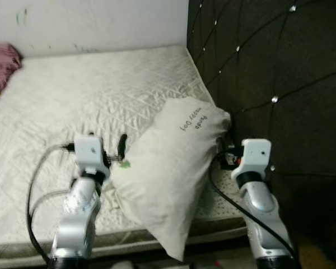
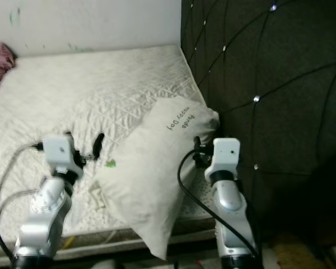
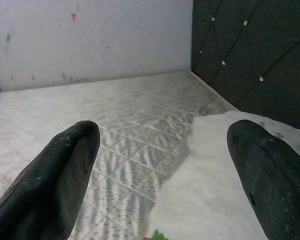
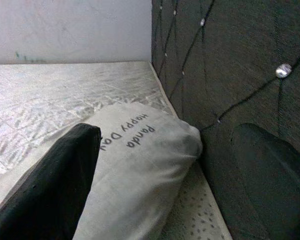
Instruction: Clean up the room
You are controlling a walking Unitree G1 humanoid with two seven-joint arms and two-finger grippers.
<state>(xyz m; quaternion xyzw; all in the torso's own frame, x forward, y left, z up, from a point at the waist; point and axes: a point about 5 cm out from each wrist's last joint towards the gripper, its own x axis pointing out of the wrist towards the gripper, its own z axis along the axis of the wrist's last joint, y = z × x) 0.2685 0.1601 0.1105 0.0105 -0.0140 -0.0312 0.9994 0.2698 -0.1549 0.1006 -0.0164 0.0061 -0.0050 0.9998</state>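
A white pillow [image 1: 168, 174] with dark lettering lies tilted at the near right corner of the bed, its lower end hanging over the mattress edge. Its upper end rests against the dark headboard [image 1: 280, 84]. My left gripper [image 1: 107, 147] hovers open just left of the pillow, and in the left wrist view its fingers [image 3: 65, 165] spread wide over the mattress and the pillow edge [image 3: 220, 165]. My right gripper [image 2: 197, 151] is open at the pillow's right side, one finger by the pillow [image 4: 135, 165] and the other close to the headboard.
The quilted white mattress [image 1: 89, 95] stretches back to a pale wall [image 1: 101, 22]. A pink blanket [image 1: 3, 64] is bunched at the far left. The tufted headboard closes the right side. Black cables [image 1: 36, 179] loop from both arms.
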